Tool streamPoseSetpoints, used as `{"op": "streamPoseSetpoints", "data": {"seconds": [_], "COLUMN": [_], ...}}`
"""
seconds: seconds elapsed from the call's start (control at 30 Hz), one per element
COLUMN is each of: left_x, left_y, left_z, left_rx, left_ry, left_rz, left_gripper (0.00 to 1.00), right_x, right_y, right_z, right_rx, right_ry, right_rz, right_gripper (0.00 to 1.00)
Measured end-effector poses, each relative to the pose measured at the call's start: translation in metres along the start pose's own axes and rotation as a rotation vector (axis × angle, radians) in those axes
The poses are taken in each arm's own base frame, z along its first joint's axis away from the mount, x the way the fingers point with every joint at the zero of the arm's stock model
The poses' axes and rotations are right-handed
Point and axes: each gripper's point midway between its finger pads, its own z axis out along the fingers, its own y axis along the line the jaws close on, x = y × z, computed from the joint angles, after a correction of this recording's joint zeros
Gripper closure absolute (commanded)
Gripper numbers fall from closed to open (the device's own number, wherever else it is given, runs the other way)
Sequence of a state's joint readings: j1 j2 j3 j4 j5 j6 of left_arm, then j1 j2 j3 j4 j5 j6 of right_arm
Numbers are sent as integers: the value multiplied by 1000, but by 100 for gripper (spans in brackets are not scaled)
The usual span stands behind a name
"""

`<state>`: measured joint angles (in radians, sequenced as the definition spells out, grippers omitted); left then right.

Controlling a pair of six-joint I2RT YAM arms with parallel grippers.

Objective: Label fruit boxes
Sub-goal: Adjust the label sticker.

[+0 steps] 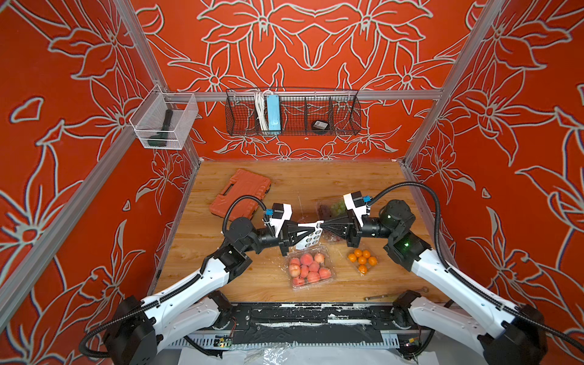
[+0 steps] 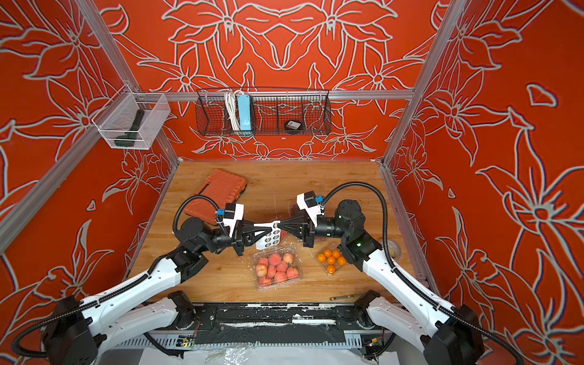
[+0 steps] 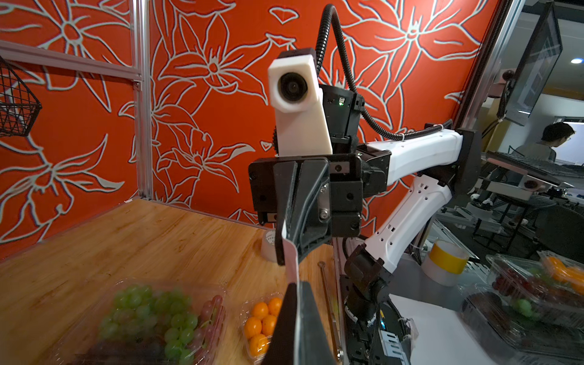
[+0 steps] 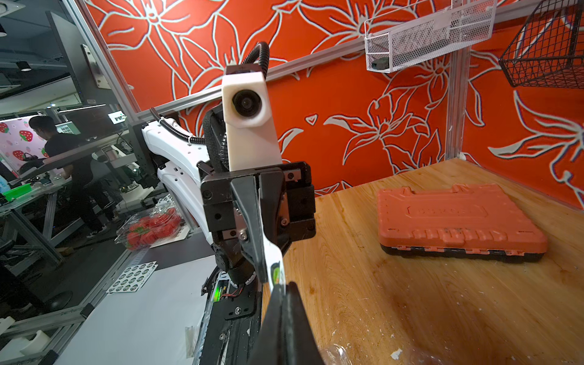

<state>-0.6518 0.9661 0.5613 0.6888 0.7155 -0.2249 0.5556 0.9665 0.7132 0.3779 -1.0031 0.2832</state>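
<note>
Over the middle of the table my left gripper (image 1: 317,226) is shut on a white sheet of round dark stickers (image 1: 311,236). My right gripper (image 1: 323,225) meets it tip to tip and is shut on the sheet's far corner. In the wrist views the sheet (image 3: 292,259) (image 4: 274,265) runs edge-on into the shut jaws. The box of many peaches (image 1: 311,268) and the box of small oranges (image 1: 362,260) lie nearer the front. The grape box (image 1: 331,207) (image 3: 158,319) is partly hidden behind my right gripper. A clear box with red fruit (image 1: 331,236) lies mostly hidden beneath it.
An orange tool case (image 1: 241,192) (image 4: 458,218) lies at the back left. A thin metal rod (image 1: 395,294) lies near the front right edge, and a tape roll (image 2: 395,248) sits by the right wall. A black wire basket (image 1: 292,112) and a white mesh basket (image 1: 164,124) hang above.
</note>
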Motion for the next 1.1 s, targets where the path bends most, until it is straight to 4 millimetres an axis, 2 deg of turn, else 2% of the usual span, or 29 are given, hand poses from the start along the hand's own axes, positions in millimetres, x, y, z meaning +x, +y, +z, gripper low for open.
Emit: {"op": "streamPoseSetpoints", "data": {"seconds": [0.17, 0.4, 0.53, 0.67, 0.77, 0.83, 0.87, 0.97, 1.03, 1.1], "left_x": [0, 2, 2, 3, 3, 3, 3, 3, 3, 3], "left_y": [-2, -1, 1, 2, 2, 1, 1, 1, 2, 2], "left_z": [0, 0, 1, 1, 1, 1, 1, 1, 1, 2], "left_rx": [9, 11, 1, 0, 1, 2, 3, 1, 0, -1], "left_ry": [2, 6, 6, 8, 9, 8, 8, 7, 9, 9], "left_rz": [1, 1, 0, 1, 1, 4, 5, 10, 10, 14], "left_gripper": [100, 100, 100, 100, 100, 88, 88, 88, 97, 98], "right_x": [0, 5, 4, 3, 3, 4, 4, 4, 5, 5], "right_y": [0, -1, 1, 2, 2, 2, 2, 3, 3, 4], "right_z": [0, 3, 2, 2, 2, 2, 2, 2, 2, 2], "right_rx": [1, -21, -29, -33, -34, -35, -35, -40, -40, -40], "right_ry": [1, 14, 13, 10, 13, 13, 14, 16, 18, 19], "right_rz": [-1, 28, 26, 23, 18, 15, 15, 15, 14, 12], "right_gripper": [89, 80, 87, 100, 100, 100, 100, 100, 100, 100]}}
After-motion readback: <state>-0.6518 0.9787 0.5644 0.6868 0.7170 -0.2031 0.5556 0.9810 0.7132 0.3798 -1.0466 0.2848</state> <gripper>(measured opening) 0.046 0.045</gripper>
